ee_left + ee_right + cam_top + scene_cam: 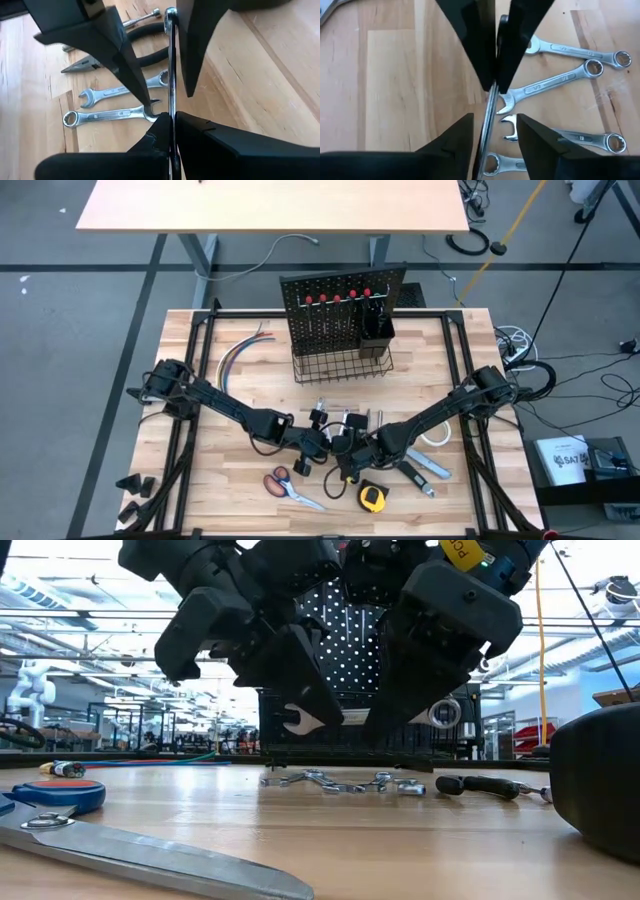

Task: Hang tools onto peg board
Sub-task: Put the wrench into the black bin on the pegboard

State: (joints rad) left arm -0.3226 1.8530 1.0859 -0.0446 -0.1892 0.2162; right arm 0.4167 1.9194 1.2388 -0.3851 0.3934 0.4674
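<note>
Wrench [171, 60] number one hangs edge-on in the air above the near middle of the table [240, 395], well apart from the peg board [342, 305] at the far side. My left gripper [172, 120] is pinched tight on its shank. My right gripper [495, 120] faces it from the other side, fingers apart and astride the same shank, not yet gripping. It looks like a handover. To do it well, I should close the right fingers squarely on the flat faces, clear of the left fingertips, and let the left go only once that grip is firm. The ring end must stay free for a hook. More wrenches [560, 82] lie on the wood below, so a slip would land among them.
</note>
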